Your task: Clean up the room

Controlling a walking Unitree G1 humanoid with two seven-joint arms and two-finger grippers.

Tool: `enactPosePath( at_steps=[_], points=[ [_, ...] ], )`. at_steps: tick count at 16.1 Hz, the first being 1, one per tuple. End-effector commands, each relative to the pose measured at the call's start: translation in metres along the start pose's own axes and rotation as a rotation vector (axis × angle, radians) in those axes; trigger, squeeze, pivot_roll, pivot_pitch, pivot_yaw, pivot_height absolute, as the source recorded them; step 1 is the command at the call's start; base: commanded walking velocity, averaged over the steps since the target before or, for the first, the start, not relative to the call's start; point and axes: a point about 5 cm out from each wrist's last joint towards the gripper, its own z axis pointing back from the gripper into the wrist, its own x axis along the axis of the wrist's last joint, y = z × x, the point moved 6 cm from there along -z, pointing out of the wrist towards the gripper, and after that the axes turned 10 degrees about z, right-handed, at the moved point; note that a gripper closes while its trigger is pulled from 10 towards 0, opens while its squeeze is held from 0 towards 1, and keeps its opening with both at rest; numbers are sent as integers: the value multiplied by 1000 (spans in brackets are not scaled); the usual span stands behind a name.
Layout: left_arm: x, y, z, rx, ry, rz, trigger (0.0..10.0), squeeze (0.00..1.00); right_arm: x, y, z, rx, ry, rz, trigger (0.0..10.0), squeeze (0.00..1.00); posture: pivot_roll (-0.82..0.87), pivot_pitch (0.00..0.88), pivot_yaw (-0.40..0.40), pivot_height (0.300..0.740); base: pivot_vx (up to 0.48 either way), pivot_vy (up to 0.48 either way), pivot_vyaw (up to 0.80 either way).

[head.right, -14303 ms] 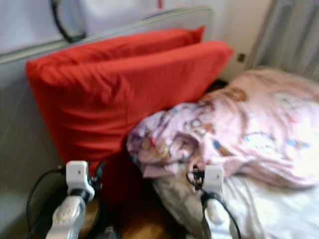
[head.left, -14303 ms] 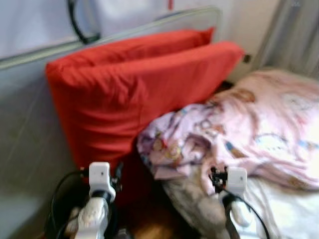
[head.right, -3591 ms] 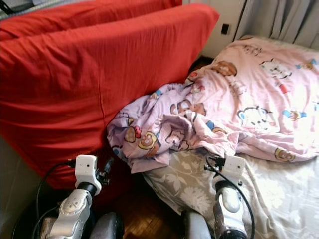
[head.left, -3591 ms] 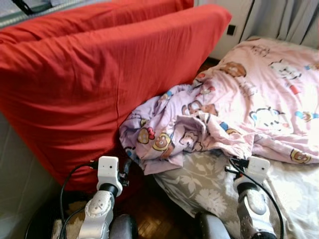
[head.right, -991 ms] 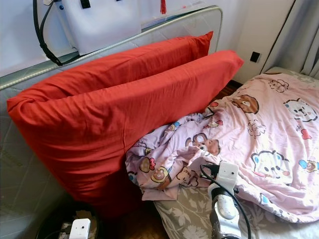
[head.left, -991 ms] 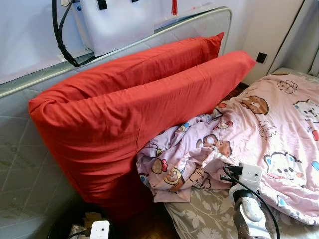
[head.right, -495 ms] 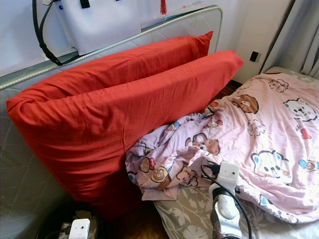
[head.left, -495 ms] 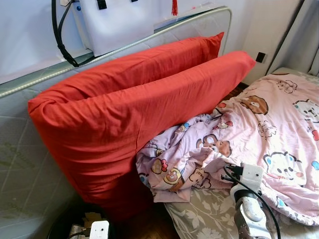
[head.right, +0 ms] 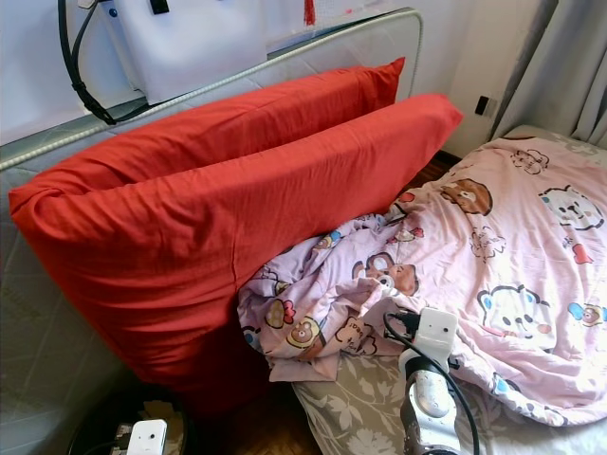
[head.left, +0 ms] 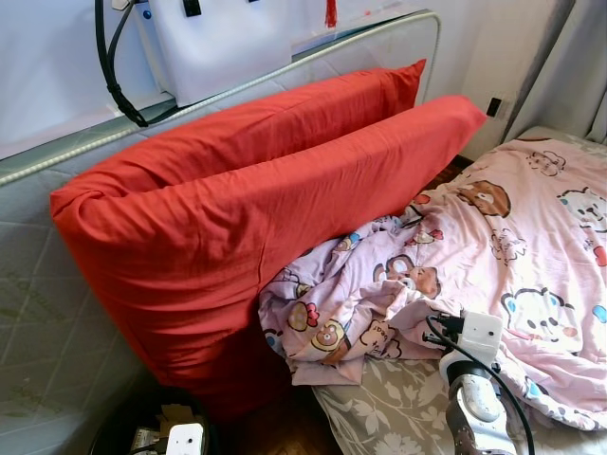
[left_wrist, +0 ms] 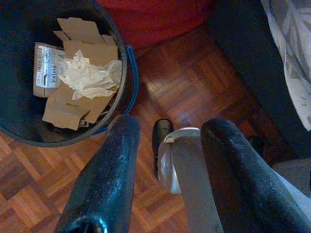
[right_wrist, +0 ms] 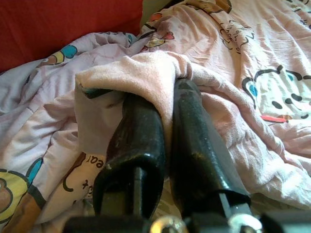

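Note:
A pink cartoon-print blanket (head.left: pixel 493 237) lies crumpled on the bed, its bunched end against one big folded red cushion (head.left: pixel 266 199). My right gripper (right_wrist: pixel 165 104) is shut on a folded edge of the blanket (right_wrist: pixel 146 68), which drapes over both fingertips. In the eye views its white wrist (head.left: pixel 479 334) sits at the blanket's near edge, above the grey floral sheet (head.left: pixel 379 412). My left gripper (left_wrist: pixel 170 128) hangs open and empty over the wood floor, beside a black bin (left_wrist: pixel 127 87) holding cardboard and crumpled paper (left_wrist: pixel 90 75).
The red cushion leans on a grey mattress (head.left: pixel 57 313) standing against the wall. A white bag with a black strap (head.left: pixel 218 43) rests on top of it. Curtains (head.left: pixel 579 66) hang at the far right. The bin (head.left: pixel 119 427) stands on the floor below the cushion.
My left arm has dropped since the older frames, so it now sits lower in the picture. Over the last second the scene holds still, with the right gripper staying at the blanket's edge.

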Motion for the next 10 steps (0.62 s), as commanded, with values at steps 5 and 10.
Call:
enactPosePath(
  at_steps=[5, 10],
  points=[
    [-6, 5, 2, 5, 20, -18, 10000, 0, 5, -4, -1, -17, -22, 5, 10000, 0, -3, 33, 37, 740, 0, 0, 0],
    [-5, 3, 1, 2, 20, -20, 10000, 0, 5, -4, -1, -23, -24, 6, 10000, 0, -3, 34, 36, 740, -48, 0, 0]
  ],
)
